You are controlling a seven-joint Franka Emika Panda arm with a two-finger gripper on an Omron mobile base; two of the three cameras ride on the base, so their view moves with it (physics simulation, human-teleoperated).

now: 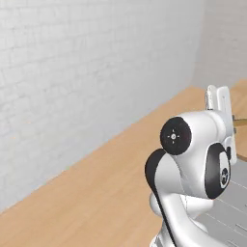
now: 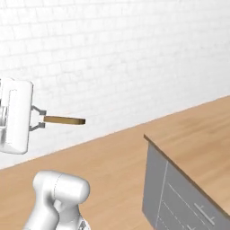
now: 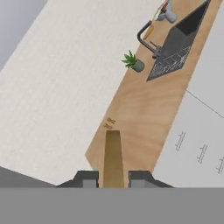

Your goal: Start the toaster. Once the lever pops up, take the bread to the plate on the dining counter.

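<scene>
Tan-brown bread [image 2: 65, 120] sits clamped edge-on in the gripper [image 2: 41, 119], so I'd carry it level and slow over the tabletop [image 3: 144, 105] towards the plate.

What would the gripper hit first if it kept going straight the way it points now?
Probably the wood counter ahead of the held bread; nothing shows between. Gripper is shut on the slice. Depth is unclear.

Loads of open air around the gripper [image 2: 39, 120] and the bread [image 2: 65, 120] it's pinching. In the hand view, the dining counter [image 3: 144, 105] runs toward 1 o'clock with a bare wood stretch first; further along sit a small plant [image 3: 133, 62], the black faucet [image 3: 146, 41] and the sink [image 3: 175, 48] as obstacles
</scene>
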